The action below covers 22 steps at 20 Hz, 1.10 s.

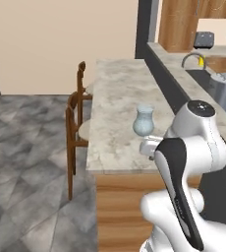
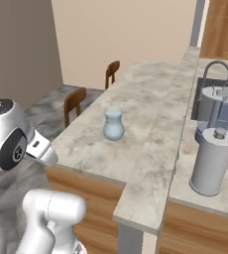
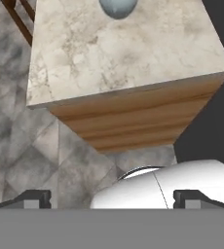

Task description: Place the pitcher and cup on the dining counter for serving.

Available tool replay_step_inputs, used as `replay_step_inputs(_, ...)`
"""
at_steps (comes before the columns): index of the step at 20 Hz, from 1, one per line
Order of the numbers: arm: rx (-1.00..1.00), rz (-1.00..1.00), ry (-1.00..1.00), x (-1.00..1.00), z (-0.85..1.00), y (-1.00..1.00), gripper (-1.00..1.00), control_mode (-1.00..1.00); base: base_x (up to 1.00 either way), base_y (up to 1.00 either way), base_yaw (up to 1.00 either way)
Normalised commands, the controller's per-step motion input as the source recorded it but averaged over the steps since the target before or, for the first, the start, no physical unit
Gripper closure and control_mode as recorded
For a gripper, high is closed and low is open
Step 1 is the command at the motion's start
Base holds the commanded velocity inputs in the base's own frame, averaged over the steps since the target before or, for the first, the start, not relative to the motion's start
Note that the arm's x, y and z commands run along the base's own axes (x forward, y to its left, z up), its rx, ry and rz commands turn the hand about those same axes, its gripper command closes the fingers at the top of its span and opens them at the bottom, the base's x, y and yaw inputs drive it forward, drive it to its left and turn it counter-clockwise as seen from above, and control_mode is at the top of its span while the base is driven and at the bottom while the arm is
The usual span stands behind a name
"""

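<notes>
One of the two things is standing where it belongs: the pitcher (image 1: 144, 121) is sitting upright on the dining counter (image 1: 116, 93), toward its near end. The gripper (image 3: 112, 200) is hanging wide open and empty; fetching the cup is remaining.

glossy white arm (image 1: 193, 147), dark joint bands
</notes>
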Motion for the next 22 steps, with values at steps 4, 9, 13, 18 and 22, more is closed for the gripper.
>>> replay_step_inputs(4, 0.0, 0.0, 0.0, 0.0, 0.0, 0.0, -1.0, 1.0, -1.0, 0.17, 0.12)
replay_step_inputs(9, 0.0, 0.0, 0.0, 0.0, 0.0, 0.0, -1.0, 1.0, -1.0, 0.03, 0.09)
replay_step_inputs(13, 0.0, 0.0, 0.0, 0.0, 0.0, 0.0, -1.0, 1.0, -1.0, -0.19, -0.12)
replay_step_inputs(18, 0.0, 0.0, 0.0, 0.0, 0.0, 0.0, -1.0, 1.0, -0.96, -0.59, -0.44)
replay_step_inputs(22, 0.0, 0.0, 0.0, 0.0, 0.0, 0.0, -1.0, 1.0, -0.47, -0.86, -0.4)
